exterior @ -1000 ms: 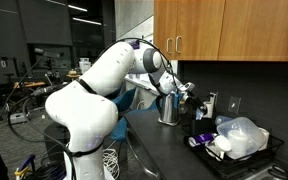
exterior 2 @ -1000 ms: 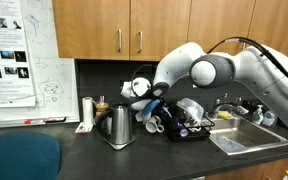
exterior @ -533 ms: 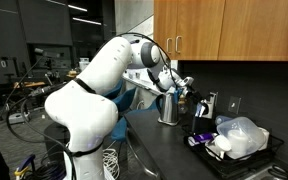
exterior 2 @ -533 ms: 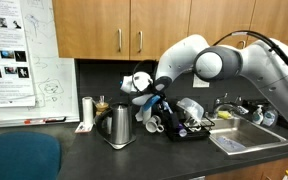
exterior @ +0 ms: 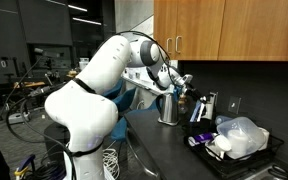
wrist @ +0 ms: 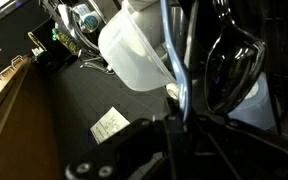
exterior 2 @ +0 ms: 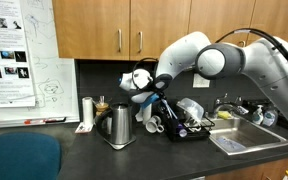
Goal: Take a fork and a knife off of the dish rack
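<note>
In an exterior view the rack [exterior 2: 192, 133] is low and black, full of white dishes. It sits on the dark counter [exterior 2: 84, 156] next to the sink [exterior 2: 242, 140]. The gripper [exterior 2: 156, 101] hangs just above the rack's end by the kettle [exterior 2: 120, 127]. Its fingers are nearly together, most likely closed on something.

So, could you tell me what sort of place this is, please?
Probably an office or lab kitchenette: wooden cabinets above a dark counter, a sink, and a whiteboard beside them.

Top centre: white plastic tub [wrist: 136, 50], just beside black wire dish rack [wrist: 239, 70] at right. White paper slip [wrist: 109, 124] on dark wall [wrist: 64, 110], nearer left.
</note>
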